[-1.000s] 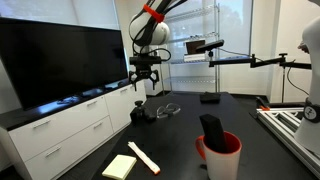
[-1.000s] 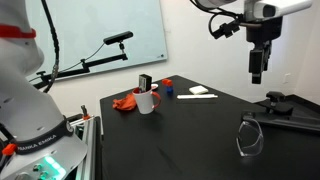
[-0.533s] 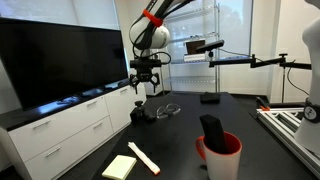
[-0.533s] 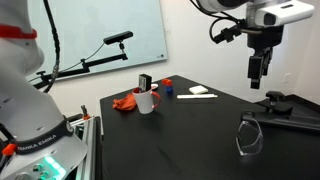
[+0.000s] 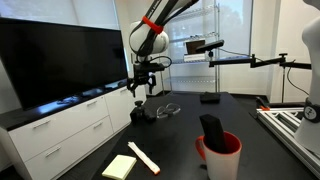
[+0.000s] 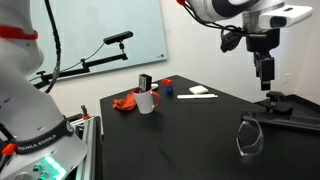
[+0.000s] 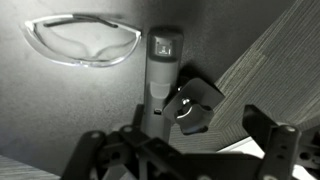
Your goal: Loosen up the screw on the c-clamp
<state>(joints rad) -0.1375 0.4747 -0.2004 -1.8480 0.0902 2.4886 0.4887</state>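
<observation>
The c-clamp (image 5: 140,113) is a small dark metal lump at the table's edge next to the white cabinet. It also shows in the other exterior view (image 6: 276,100). In the wrist view the c-clamp (image 7: 190,107) is a dark block with a shiny screw head, beside a grey bar. My gripper (image 5: 140,88) hangs above the clamp, apart from it, and shows in an exterior view (image 6: 267,75). In the wrist view my gripper (image 7: 180,152) has its fingers spread wide with nothing between them.
Clear safety glasses (image 5: 169,108) lie beside the clamp, also in the wrist view (image 7: 80,42). A white mug (image 5: 220,152) holding a black object stands at the front. Yellow notes (image 5: 118,166) and a white marker (image 5: 144,157) lie near the table's front. A camera boom (image 5: 250,58) crosses behind.
My gripper has come lower and shifted sideways, ending over the c-clamp. The clamp, glasses and mug have not moved.
</observation>
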